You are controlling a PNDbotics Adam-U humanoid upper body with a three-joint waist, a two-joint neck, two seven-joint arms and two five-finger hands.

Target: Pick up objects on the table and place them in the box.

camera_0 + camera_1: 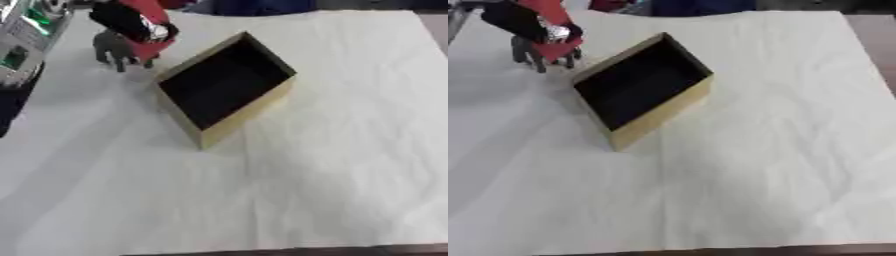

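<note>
An open box [226, 85] with tan walls and a dark inside stands on the white cloth, left of the middle and turned at an angle. Just beyond its far left corner is a grey toy elephant, legs pointing down toward the cloth. My red and black left hand is just above it, close to the box's rim but outside it. How the fingers meet the elephant is partly hidden. The right hand shows in neither view.
A white cloth [332, 165] covers the table, with its front edge along the bottom of the view. My grey left arm with green lights [22, 35] reaches in at the far left edge. Something dark blue [254, 6] lies past the table's far edge.
</note>
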